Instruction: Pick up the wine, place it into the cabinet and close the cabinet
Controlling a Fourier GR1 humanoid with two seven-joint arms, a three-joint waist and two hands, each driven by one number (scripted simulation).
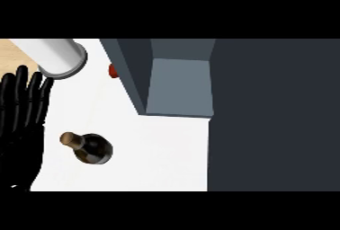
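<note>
1 wine bottle [93, 148] stands upright on the white desk [159, 152], just right of the left hand [23, 112], which rests released, fingers straight. Likely glass: heavy, slippery, fragile; grasp its body below the corked neck. Cabinet [179, 85] stands open.

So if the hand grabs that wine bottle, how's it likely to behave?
The wine bottle stands upright on the white counter, tall and narrowing to a corked neck, so a sideways push could tip it. Its dark, glossy surface suggests it may be slippery and breakable.
</note>
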